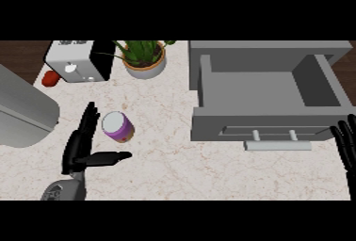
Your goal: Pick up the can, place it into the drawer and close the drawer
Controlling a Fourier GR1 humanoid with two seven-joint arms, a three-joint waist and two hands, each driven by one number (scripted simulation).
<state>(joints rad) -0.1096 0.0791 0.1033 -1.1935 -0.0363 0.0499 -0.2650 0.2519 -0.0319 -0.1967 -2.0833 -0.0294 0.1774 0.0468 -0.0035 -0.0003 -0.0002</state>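
Your open drawer (268,92) sits well right of the left hand (78,146). The can (117,126) stands on the table (208,169) just beside its released fingers (87,120), ungrasped. Close too early and you may tip it. Your right hand (345,143) rests open.

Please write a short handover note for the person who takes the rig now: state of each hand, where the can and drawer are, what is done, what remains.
Left hand: open, fingers straight, thumb out, just left of the can, not holding it.
Right hand: open, resting at the view's right edge, beside the drawer.
Can: standing on the counter, left of the drawer.
Drawer: pulled open, nothing visible inside.
Done: nothing yet.
Left: grasp the can, put it in the drawer, close the drawer.
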